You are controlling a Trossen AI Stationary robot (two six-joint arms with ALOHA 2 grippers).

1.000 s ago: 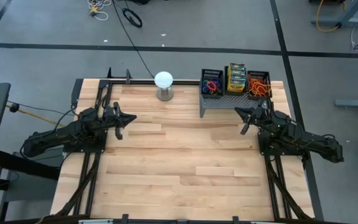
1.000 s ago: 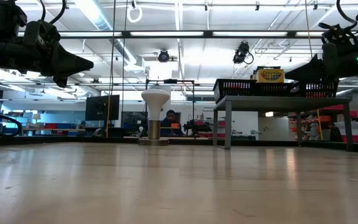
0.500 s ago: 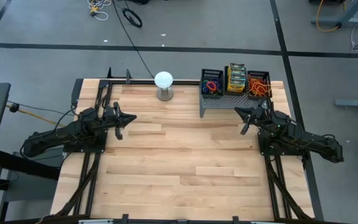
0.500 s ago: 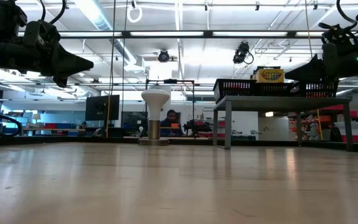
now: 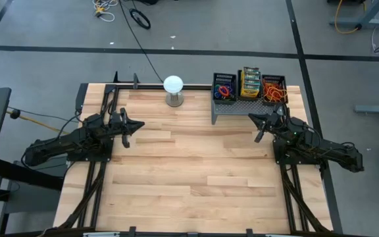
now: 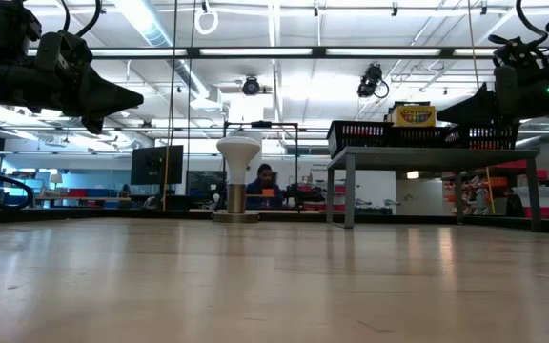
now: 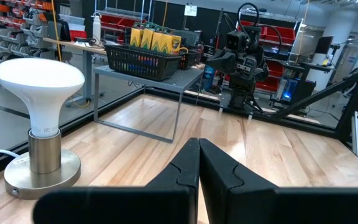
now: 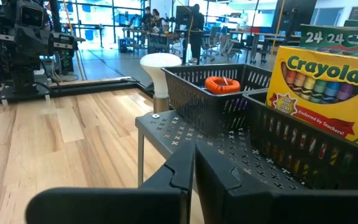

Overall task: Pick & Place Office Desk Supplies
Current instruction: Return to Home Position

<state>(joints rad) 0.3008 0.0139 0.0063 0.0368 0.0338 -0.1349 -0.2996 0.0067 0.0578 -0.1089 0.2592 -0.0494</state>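
Three black mesh bins stand in a row on a grey perforated riser (image 5: 232,109) at the table's far right. The left bin (image 5: 224,87) holds blue and red rubber bands, the middle bin (image 5: 250,84) yellow-and-green crayon boxes (image 8: 321,84), the right bin (image 5: 274,89) orange and red bands. My left gripper (image 5: 141,124) hovers shut over the table's left part, pointing level toward the middle. My right gripper (image 5: 252,118) hovers shut just in front of the riser's near edge, at about the height of the bins. Neither holds anything.
A white globe on a short metal stand (image 5: 173,90) sits at the far edge, left of the riser. The wooden table top (image 5: 189,171) lies bare between and in front of the arms. A person (image 6: 266,183) sits far behind the table in the room.
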